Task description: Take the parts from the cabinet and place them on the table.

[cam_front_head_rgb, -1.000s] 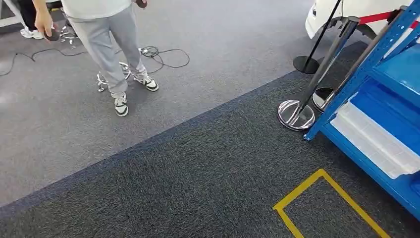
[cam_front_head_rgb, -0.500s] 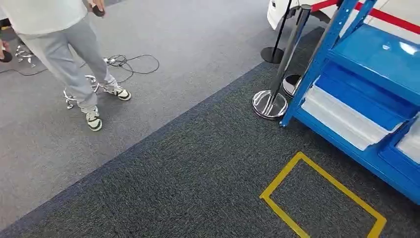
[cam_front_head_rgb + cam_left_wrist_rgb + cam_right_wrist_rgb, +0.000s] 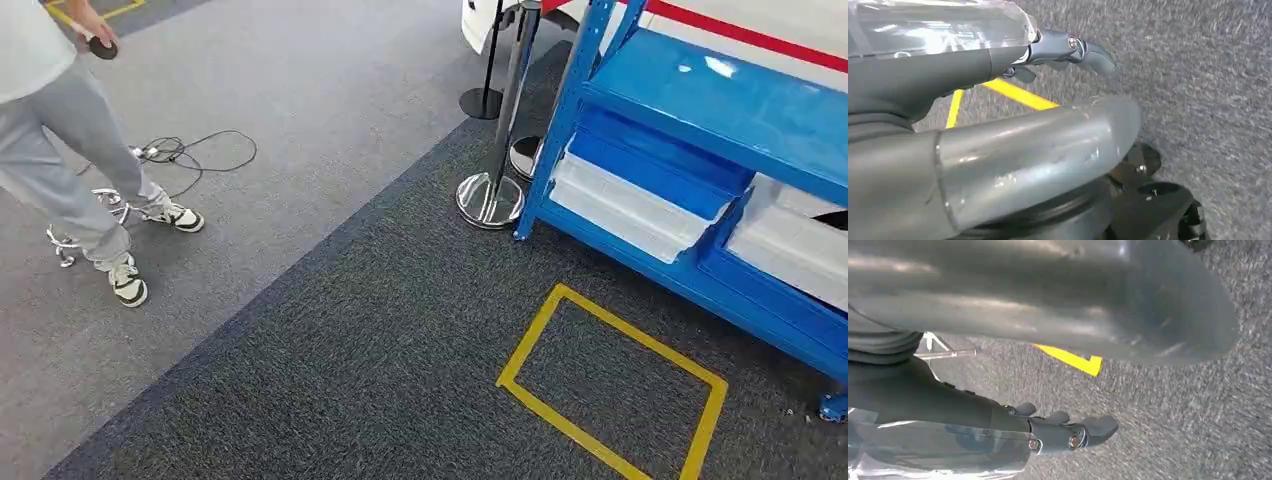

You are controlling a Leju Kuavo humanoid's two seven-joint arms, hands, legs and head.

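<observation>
Left robot hand (image 3: 1068, 50) hangs over dark carpet, fingers loosely apart with nothing in them; right robot hand (image 3: 1068, 432) hangs likewise, fingers slightly curled and spread, holding nothing. Yellow tape (image 3: 1018, 95) on the floor lies just beyond each hand. In the head view, one blue cabinet (image 3: 690, 110) stands ahead to the right, well apart from both hands, holding two white trays (image 3: 625, 210) on a lower shelf. One yellow tape rectangle marks the carpet before it. Two stanchions (image 3: 495, 150) stand beside the cabinet's corner. One person (image 3: 60, 150) stands far left near loose cables (image 3: 200, 150).
</observation>
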